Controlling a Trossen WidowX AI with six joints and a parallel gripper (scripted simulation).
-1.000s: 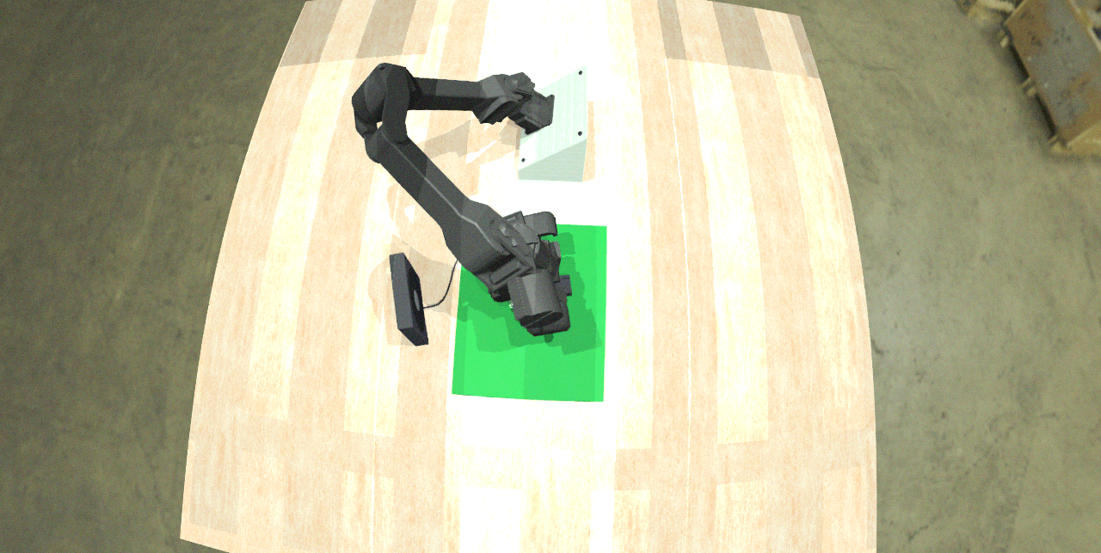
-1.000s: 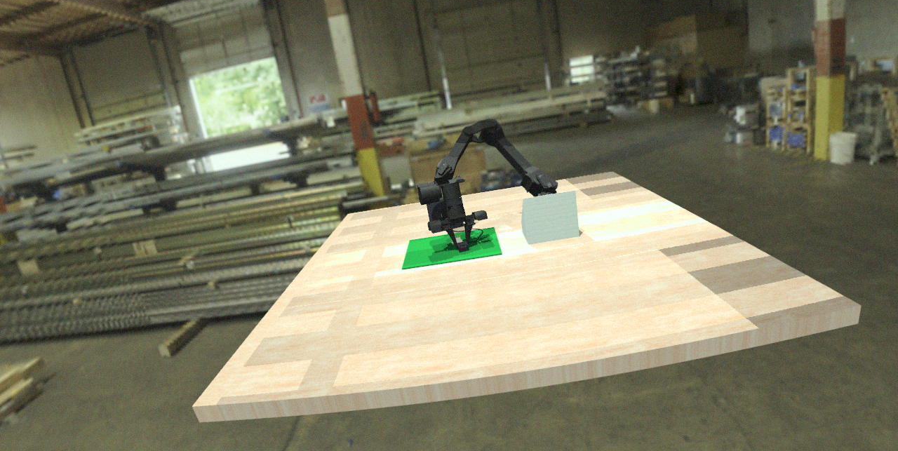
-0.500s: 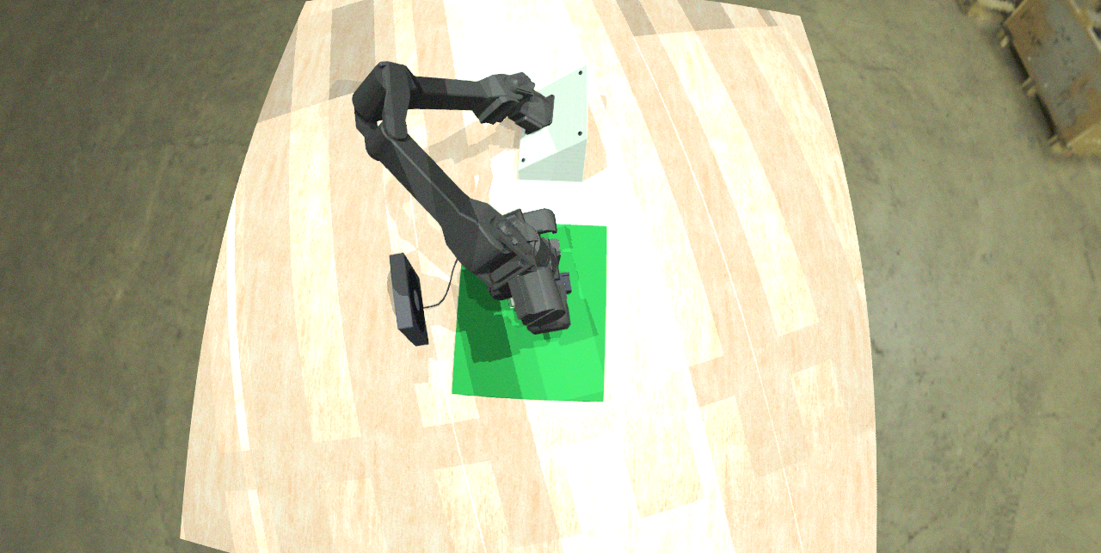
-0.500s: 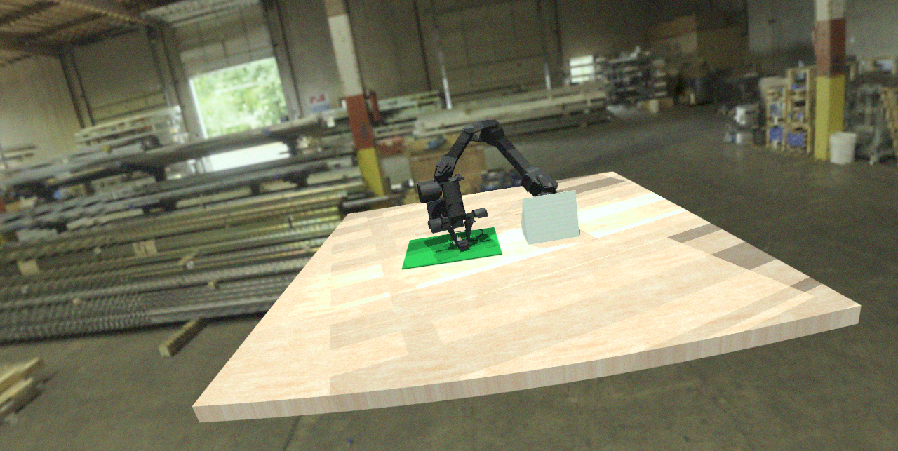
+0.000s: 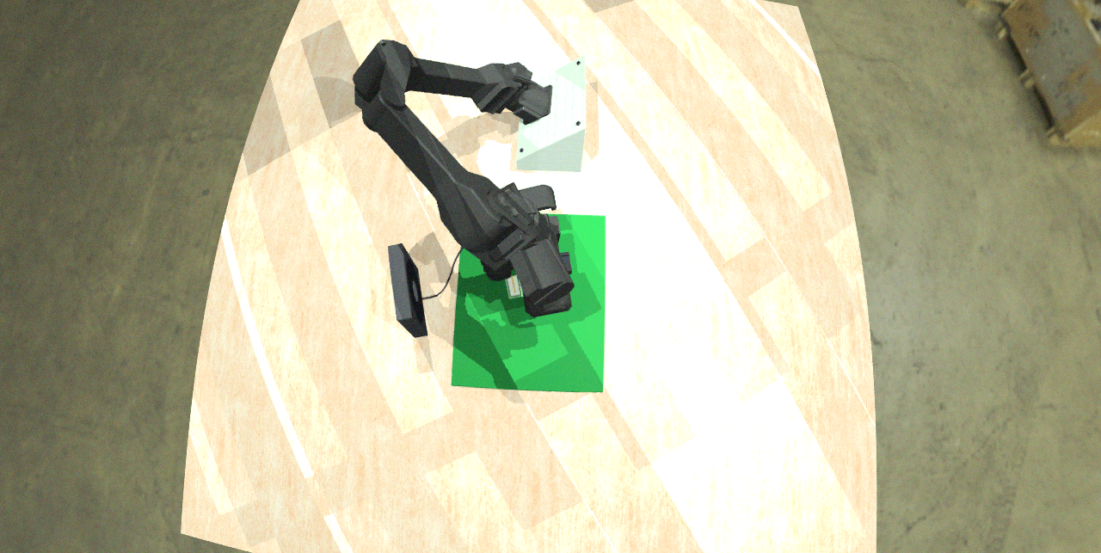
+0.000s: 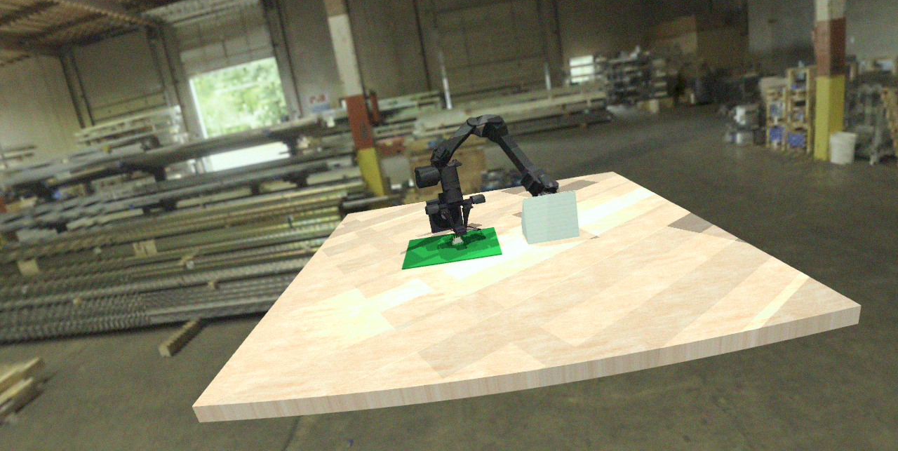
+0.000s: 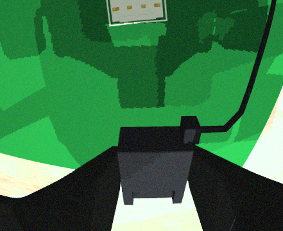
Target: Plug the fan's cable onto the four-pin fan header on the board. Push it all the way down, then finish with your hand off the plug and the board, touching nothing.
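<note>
The green board (image 5: 573, 365) (image 6: 419, 258) (image 7: 19, 135) lies flat on the table. The white four-pin header (image 5: 513, 287) (image 6: 457, 240) (image 7: 138, 13) stands on it, its four gold pins uncovered at the top of the wrist view. My gripper (image 6: 460, 230) (image 7: 153, 154) is shut on the dark grey plug (image 7: 155, 173), one finger against each side. The plug is held off the board, below the header in the wrist view. The black cable (image 5: 452, 273) (image 7: 251, 80) runs from the plug's side. The arm hides the plug in the top view.
The dark fan (image 5: 405, 291) stands on edge just left of the board in the top view, with the cable running between them. A pale wedge-shaped block (image 5: 550, 157) (image 6: 552, 219) stands beyond the board, beside the arm's base. The table (image 5: 692, 396) (image 6: 502, 322) extends around them.
</note>
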